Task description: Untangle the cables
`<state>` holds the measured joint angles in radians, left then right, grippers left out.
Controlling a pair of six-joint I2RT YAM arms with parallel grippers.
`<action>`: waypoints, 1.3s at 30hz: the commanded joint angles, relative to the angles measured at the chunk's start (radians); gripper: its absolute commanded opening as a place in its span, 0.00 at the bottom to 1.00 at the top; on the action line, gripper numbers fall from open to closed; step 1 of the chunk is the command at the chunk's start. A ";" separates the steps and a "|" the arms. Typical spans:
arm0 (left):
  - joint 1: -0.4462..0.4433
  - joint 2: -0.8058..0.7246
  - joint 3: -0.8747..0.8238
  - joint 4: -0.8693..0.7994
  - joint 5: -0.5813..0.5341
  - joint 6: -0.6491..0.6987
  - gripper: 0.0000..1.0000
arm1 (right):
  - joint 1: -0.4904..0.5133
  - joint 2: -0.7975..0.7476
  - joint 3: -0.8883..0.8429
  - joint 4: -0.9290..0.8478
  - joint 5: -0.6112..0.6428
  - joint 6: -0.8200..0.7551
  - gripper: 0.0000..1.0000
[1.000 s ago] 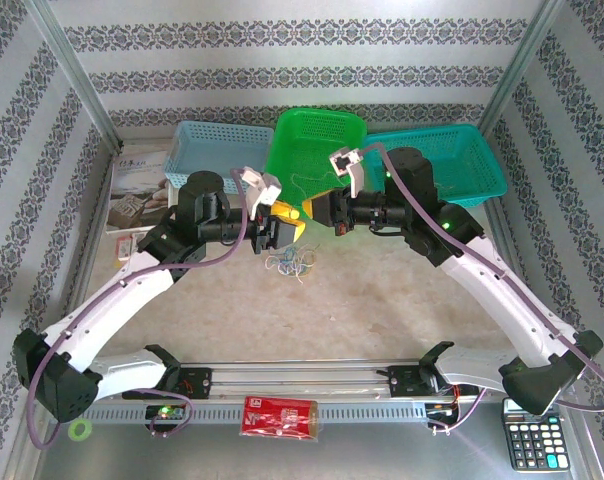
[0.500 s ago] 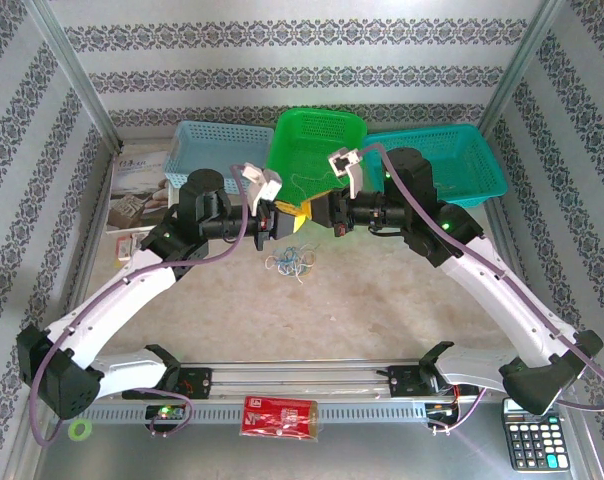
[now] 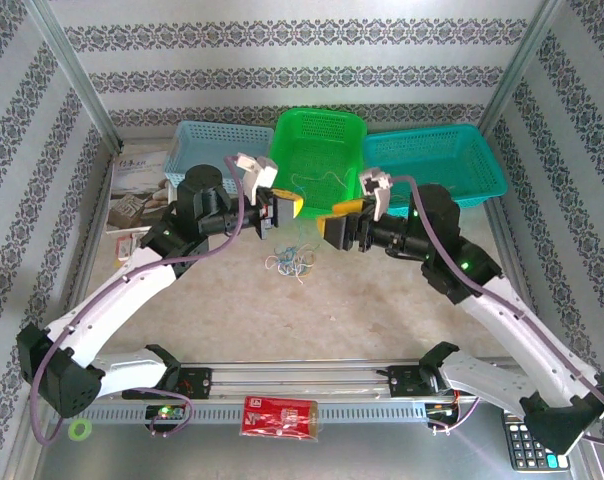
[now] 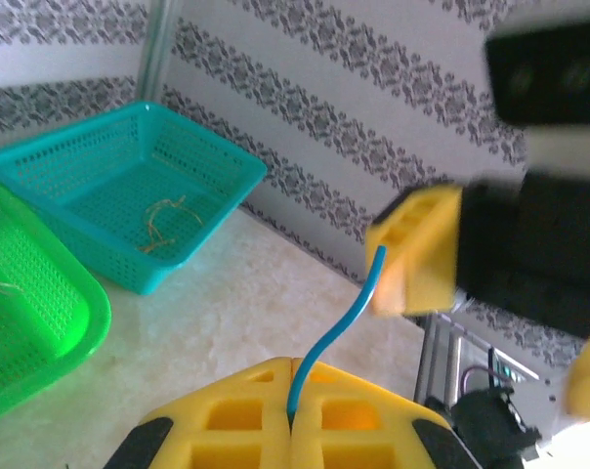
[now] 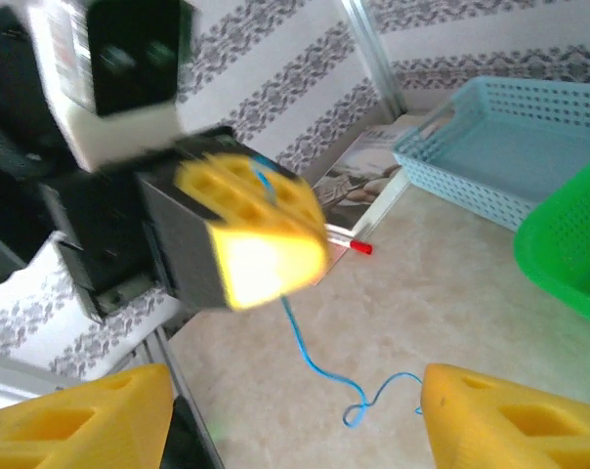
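Blue curly cable [image 4: 326, 339] pinched in left gripper [image 4: 291, 366], right gripper [image 3: 338, 218] spread, tangled clump [image 3: 290, 263] below

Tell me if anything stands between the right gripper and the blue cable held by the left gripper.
Nothing visible does. The left gripper is shut on the blue cable, whose loose end hangs free below it. The right gripper faces that strand with its jaws open, and no other object lies between them.

Green basket [image 3: 322, 130], teal basket [image 3: 432, 132], calculator [image 3: 527, 446]
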<state>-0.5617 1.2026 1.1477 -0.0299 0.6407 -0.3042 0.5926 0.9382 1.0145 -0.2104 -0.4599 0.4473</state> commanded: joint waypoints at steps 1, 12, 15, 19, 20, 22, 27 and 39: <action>-0.009 -0.031 0.079 0.032 -0.052 -0.064 0.00 | 0.013 -0.008 -0.116 0.231 0.101 0.057 0.71; -0.007 0.014 0.221 0.018 -0.027 -0.111 0.00 | 0.222 0.137 -0.154 0.491 0.366 -0.032 0.72; -0.008 0.019 0.249 0.024 -0.027 -0.128 0.00 | 0.222 0.178 -0.170 0.565 0.415 -0.029 0.72; -0.007 0.025 0.290 0.042 -0.031 -0.165 0.00 | 0.223 0.253 -0.202 0.676 0.469 -0.020 0.69; -0.008 0.027 0.300 0.051 -0.034 -0.176 0.00 | 0.223 0.273 -0.218 0.709 0.486 -0.018 0.68; -0.007 0.032 0.321 0.066 -0.040 -0.199 0.00 | 0.223 0.311 -0.245 0.769 0.528 -0.016 0.66; -0.007 0.047 0.385 0.111 -0.071 -0.255 0.00 | 0.224 0.425 -0.325 0.906 0.626 -0.005 0.61; -0.007 0.111 0.622 0.098 -0.169 -0.302 0.00 | 0.225 0.661 -0.448 1.123 0.761 0.104 0.56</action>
<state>-0.5617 1.3079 1.7023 0.0315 0.5114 -0.5854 0.8097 1.5764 0.5869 0.8021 0.2398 0.5072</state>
